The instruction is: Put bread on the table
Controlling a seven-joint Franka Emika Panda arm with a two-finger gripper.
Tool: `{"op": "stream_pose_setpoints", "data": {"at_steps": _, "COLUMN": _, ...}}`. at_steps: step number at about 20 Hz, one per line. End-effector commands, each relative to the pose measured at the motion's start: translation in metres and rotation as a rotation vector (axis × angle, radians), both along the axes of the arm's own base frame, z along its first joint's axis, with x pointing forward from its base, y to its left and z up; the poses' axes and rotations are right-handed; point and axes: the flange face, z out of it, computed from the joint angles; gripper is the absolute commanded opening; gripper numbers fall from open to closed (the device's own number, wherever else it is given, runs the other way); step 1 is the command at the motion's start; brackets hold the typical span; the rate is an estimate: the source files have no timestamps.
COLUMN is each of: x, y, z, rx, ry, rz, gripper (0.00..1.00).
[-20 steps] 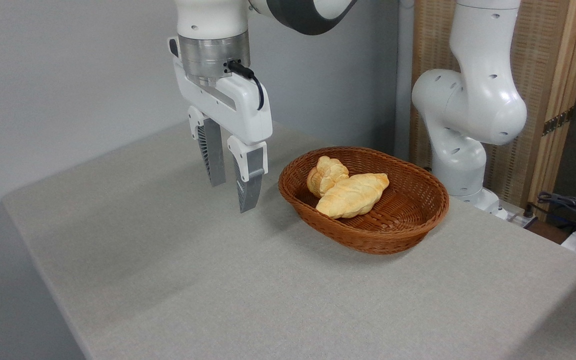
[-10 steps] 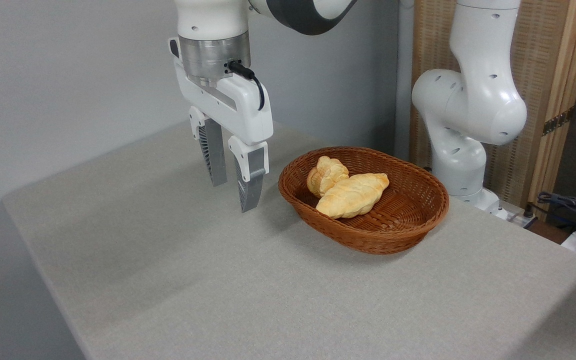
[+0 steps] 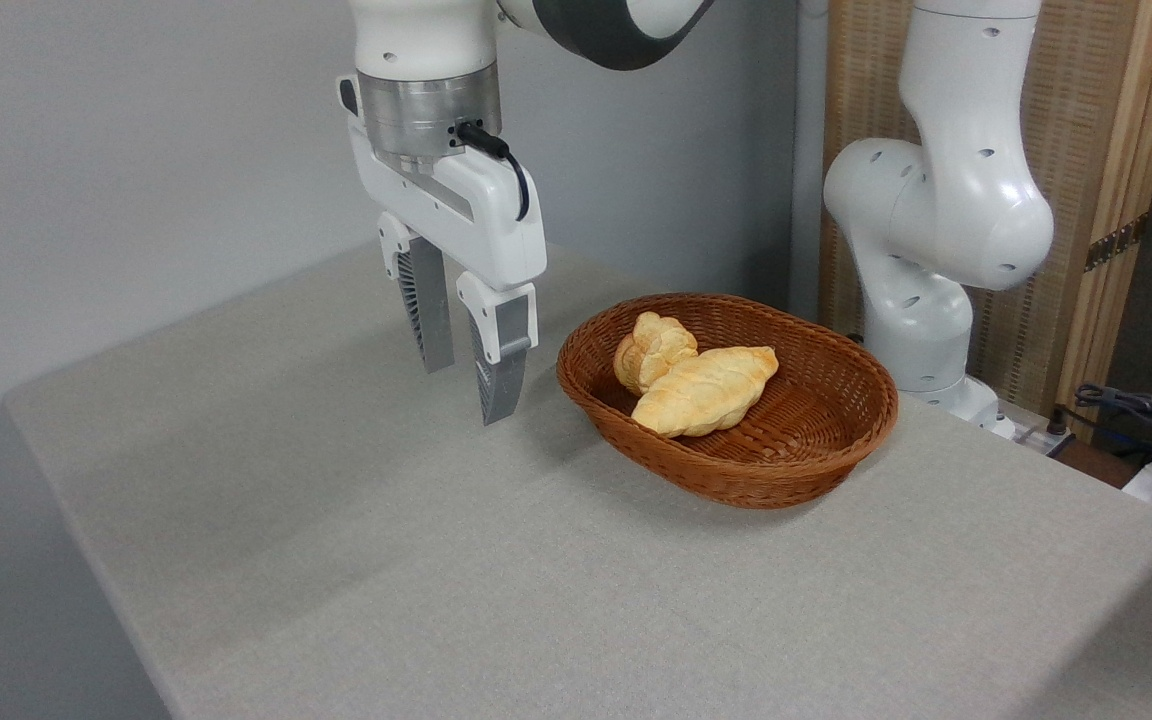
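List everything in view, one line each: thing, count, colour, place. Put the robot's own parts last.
roll: one, golden-yellow with browner edges, in the basket at its left end, touching the loaf
loaf: one, pale golden, braided, in the basket, lying in front of the roll
basket: one, brown wicker, oval, on the table right of centre
table: one, light grey speckled, fills the lower picture
screen: one, tan with wooden frame, behind the table at upper right
cables: a few, dark, at the far right edge
arm: one, white, base behind the basket
gripper: one, white with grey fingers, open and empty, above the table left of the basket
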Motion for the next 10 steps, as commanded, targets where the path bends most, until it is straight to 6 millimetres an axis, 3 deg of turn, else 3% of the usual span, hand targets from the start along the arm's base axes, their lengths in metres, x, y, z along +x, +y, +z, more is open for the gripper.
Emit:
{"op": "stream_pose_setpoints", "data": {"at_steps": 1, "x": 0.001, "y": 0.0002, "z": 0.0032, "rx": -0.007, "ry": 0.018, "rz": 0.006, "gripper": 1.0}}
{"op": "stream_pose_setpoints", "data": {"at_steps": 10, "x": 0.0012, "y": 0.0002, "z": 0.0034, "rx": -0.007, "ry": 0.016, "rz": 0.01, "gripper": 1.0}}
